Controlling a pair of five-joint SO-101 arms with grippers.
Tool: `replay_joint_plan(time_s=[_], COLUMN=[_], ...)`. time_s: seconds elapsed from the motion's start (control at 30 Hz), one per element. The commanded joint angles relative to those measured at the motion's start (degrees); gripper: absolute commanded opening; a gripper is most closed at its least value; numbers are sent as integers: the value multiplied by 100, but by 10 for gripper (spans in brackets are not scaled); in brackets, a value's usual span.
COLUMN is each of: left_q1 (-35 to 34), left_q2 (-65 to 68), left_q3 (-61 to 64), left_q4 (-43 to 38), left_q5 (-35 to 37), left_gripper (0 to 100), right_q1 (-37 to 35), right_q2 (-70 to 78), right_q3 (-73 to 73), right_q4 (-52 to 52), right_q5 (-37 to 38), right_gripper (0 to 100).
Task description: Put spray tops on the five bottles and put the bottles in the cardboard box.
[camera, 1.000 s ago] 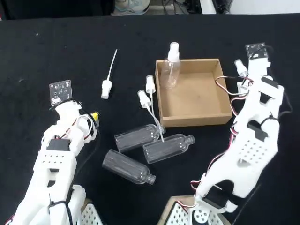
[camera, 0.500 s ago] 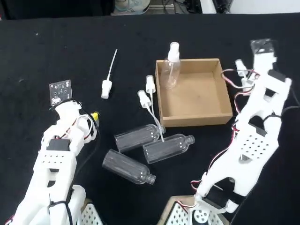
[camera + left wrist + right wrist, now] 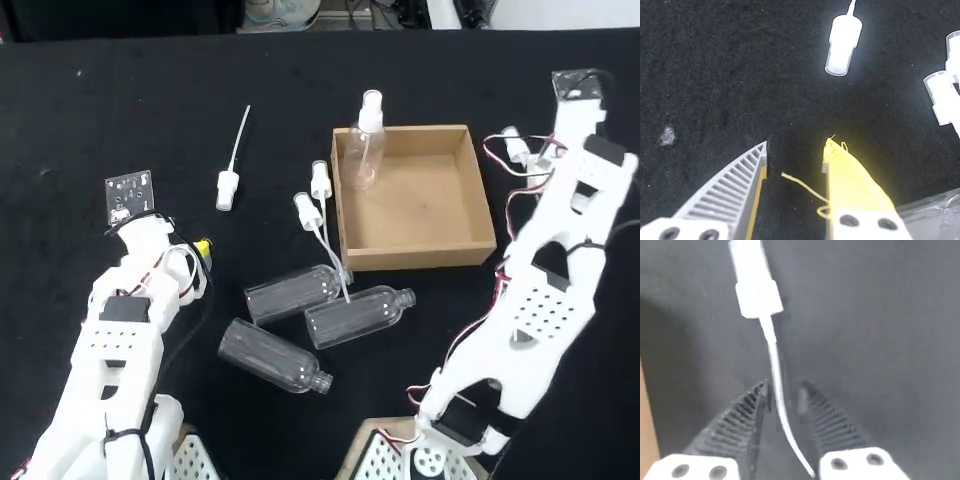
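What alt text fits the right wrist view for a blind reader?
The slightly open right gripper straddles the thin tube of a white spray top lying on the black table. An edge of the cardboard box shows nearby.

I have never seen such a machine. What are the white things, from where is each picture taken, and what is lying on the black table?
The white things are two small robot arms, side by side at a black table. The high view comes from a fixed camera looking down. The other two pictures come from cameras on the arms' wrists, looking along each gripper.

On the table is a cardboard box, and one bottle with its top on stands inside it. Three bottles without tops lie to the left of the box, nearer the arms. Three loose spray tops lie there too.

The left gripper is open and holds nothing. The right gripper is only slightly open, with the thin tube of a fourth spray top between its fingers.
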Motion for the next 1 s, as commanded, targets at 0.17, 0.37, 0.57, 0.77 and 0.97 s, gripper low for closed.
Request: replay_joint_plan(time_s=[0.17, 0.37, 0.57, 0.77, 0.97], left_q1=[-13, -13, 4, 4, 4], left_q2=[-114, -114, -114, -114, -114], left_q3=[-57, -57, -66, -84, -57], left_q4=[-105, -105, -105, -105, -105], left_q5=[35, 35, 35, 35, 35], left_gripper=[181, 181, 181, 181, 181], right_q1=[-519, -360, 149, 352, 378], right_q2=[734, 1358, 1508, 1543, 1552], right_q3=[-831, -1622, -2290, -3257, -3547], right_q4=[-826, -905, -466, 791, 1125], right_q5=[-35, -44, -492, -730, -677], right_gripper=[165, 11, 10, 10, 11])
